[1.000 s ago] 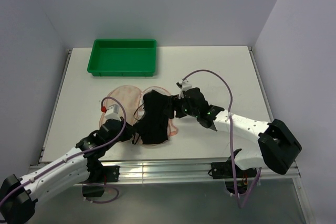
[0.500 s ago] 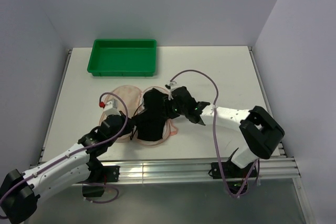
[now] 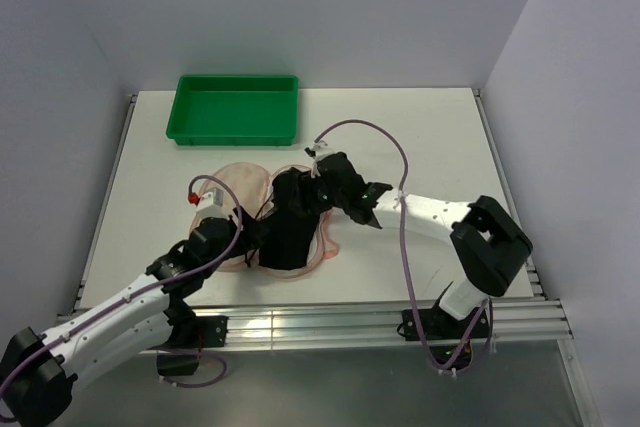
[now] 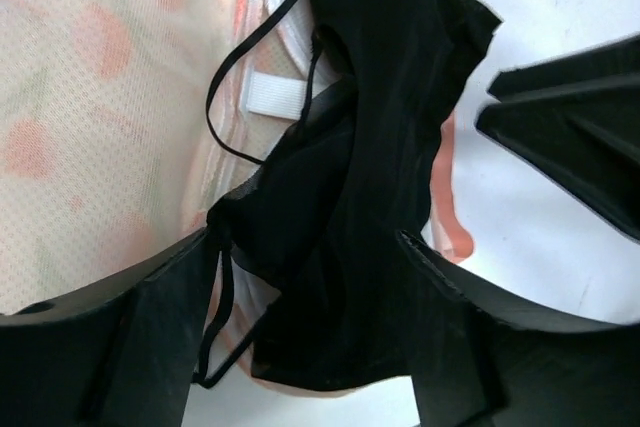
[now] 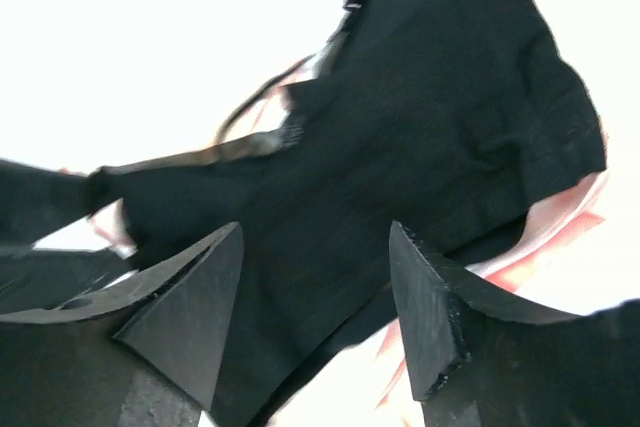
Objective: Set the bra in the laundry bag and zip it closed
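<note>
Now | bra (image 3: 292,227) being seen draped over laundry bag (image 3: 243,185), mid table (image 3: 420,137) twd near edge | L gripper (image 4: 305,242) being held wide, fingers astride bra fabric | R gripper (image 5: 315,232) being held wide just above bra's far end

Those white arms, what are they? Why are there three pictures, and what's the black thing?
They are robot arms, a left arm and a right arm, bolted to a white table. One camera looks down from above. Each arm also carries a camera by its tool, so the other two pictures are close-ups. On the table lie a green tray, a pink bag and a black bra resting on the bag. The left tool and the right tool are both open at the bra; neither seems to grip it.
</note>
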`<state>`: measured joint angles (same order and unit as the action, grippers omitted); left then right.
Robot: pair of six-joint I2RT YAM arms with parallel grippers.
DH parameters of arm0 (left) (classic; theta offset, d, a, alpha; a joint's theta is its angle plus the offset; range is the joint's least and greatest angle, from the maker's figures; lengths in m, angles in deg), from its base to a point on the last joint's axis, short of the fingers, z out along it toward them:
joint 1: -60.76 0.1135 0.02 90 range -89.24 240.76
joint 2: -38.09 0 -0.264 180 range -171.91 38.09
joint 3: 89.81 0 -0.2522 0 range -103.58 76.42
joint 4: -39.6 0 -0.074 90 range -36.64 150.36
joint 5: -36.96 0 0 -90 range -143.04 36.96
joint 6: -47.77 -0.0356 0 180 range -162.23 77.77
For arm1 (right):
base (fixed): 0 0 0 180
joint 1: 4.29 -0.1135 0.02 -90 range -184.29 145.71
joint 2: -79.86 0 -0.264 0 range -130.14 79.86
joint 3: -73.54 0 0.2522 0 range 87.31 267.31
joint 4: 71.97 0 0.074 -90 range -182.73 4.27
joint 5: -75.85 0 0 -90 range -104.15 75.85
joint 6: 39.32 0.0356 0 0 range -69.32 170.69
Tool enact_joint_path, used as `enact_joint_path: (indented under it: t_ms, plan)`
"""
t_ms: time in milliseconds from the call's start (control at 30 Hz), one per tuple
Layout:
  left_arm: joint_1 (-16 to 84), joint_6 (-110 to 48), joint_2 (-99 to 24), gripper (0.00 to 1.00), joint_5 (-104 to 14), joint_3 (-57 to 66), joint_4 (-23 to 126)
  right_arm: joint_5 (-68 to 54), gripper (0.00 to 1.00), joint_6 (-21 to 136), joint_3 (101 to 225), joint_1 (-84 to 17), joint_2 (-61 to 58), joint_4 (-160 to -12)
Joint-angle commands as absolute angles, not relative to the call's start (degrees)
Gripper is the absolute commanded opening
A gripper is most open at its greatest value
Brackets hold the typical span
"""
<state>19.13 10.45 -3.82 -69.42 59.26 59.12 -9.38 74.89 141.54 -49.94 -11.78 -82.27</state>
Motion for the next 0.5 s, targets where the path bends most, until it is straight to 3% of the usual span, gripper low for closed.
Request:
enact_joint_path:
  t_ms: [0,67,300,367,467]
  plan:
    - [19.4,8.1,-0.1,0.81,-70.6,53.8,64.5,-11.2,0.69,74.2,140.2,-53.8,-3.9,-82.3]
    - [19.4,7.3,2.3,0.84,-72.1,49.5,67.8,-12.7,0.65,74.1,139.5,-57.4,-2.2,-82.6]
    - [19.3,2.7,12.3,0.86,-84.2,35.3,81.6,-14.0,0.37,76.7,139.6,-68.1,-2.0,-80.9]
    - [19.3,0.5,14.4,0.91,-85.6,31.7,83.1,-16.1,0.33,79.1,140.6,-70.2,-4.7,-79.2]
    - [19.4,-0.9,15.6,0.91,-88.2,28.1,85.8,-19.2,0.28,82.8,143.1,-73.5,-9.2,-79.0]
